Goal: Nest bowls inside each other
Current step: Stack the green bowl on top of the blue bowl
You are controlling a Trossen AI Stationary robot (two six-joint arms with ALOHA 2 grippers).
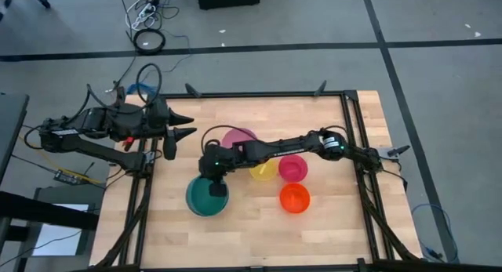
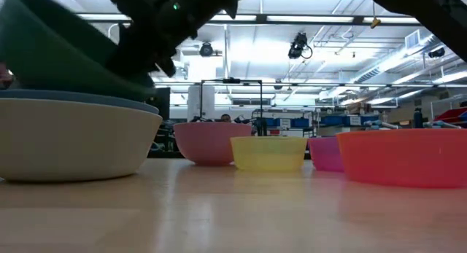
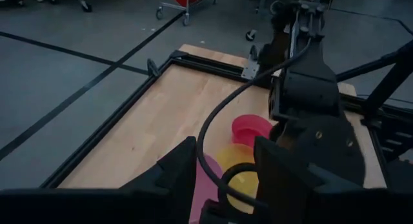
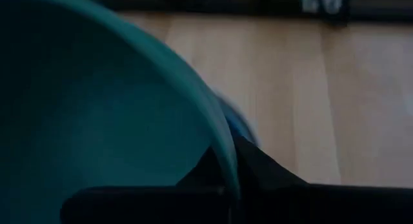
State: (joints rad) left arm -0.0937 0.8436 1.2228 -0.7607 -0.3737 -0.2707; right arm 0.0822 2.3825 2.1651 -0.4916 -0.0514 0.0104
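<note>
A green bowl (image 1: 205,197) hangs tilted over a blue bowl (image 2: 80,98), which sits inside a pale grey-white bowl (image 2: 73,143) at the table's near left. My right gripper (image 1: 213,176) is shut on the green bowl. Whether the green bowl touches the blue one I cannot tell. A light pink bowl (image 1: 238,137), a yellow bowl (image 1: 263,170), a magenta bowl (image 1: 292,168) and an orange-red bowl (image 1: 295,197) each stand apart on their bases on the wooden table. My left gripper (image 1: 190,125) waits open above the table's left edge, holding nothing. My right gripper pinches the green bowl's rim (image 4: 227,161) on the side toward the table's far edge. One finger is inside the bowl and one finger (image 4: 261,169) outside its wall. The fingers slant down from the table's right. The bowl (image 2: 51,56) is tilted, its held side lower.
A black metal frame (image 1: 351,139) borders the table. My right arm (image 1: 274,146) stretches across the middle, over the yellow and light pink bowls. Bare wood (image 1: 251,233) lies along the near edge.
</note>
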